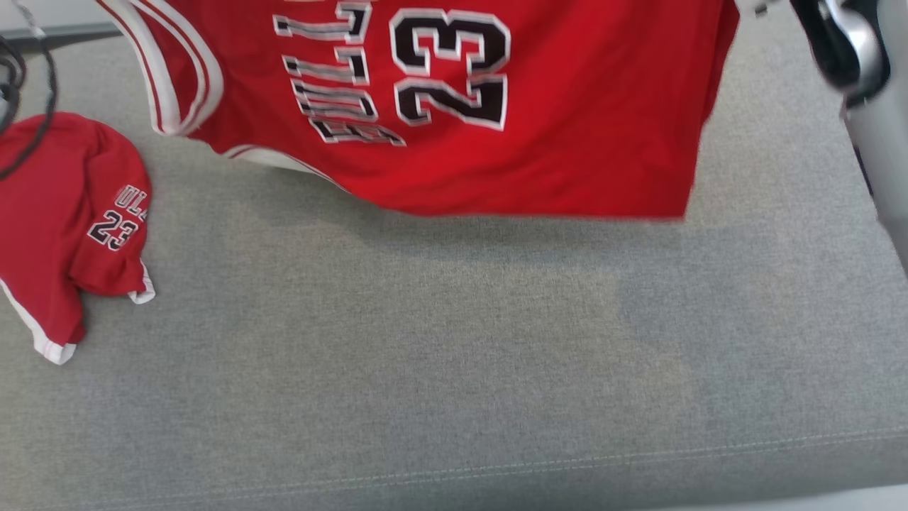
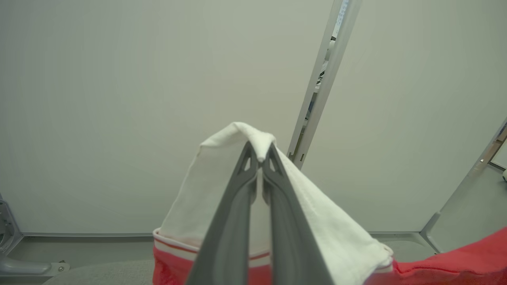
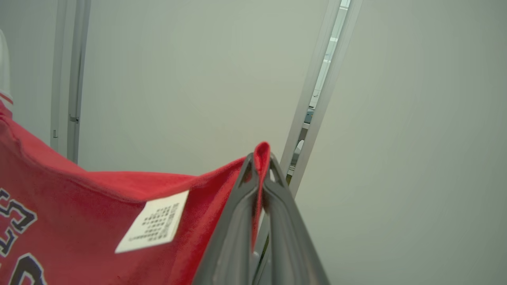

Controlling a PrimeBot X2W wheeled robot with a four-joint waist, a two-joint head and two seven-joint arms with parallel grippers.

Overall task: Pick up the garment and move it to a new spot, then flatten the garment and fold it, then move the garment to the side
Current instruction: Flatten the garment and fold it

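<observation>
The garment (image 1: 496,121) is a red basketball jersey with white trim, black letters and the number 23. It hangs in the air above the grey cushion (image 1: 454,355), stretched sideways across the top of the head view. My left gripper (image 2: 261,156) is shut on the jersey's white shoulder strap (image 2: 237,178). In the right wrist view, my right gripper (image 3: 260,166) is shut on the red hem edge (image 3: 259,152) near a white care label (image 3: 152,225). A pale forearm (image 1: 876,149) shows at the head view's upper right.
Red shorts (image 1: 64,220) with white trim and a small 23 lie crumpled at the cushion's left edge. A dark cable (image 1: 28,92) loops over them at the upper left. Pale wall panels (image 2: 119,99) stand behind the cushion.
</observation>
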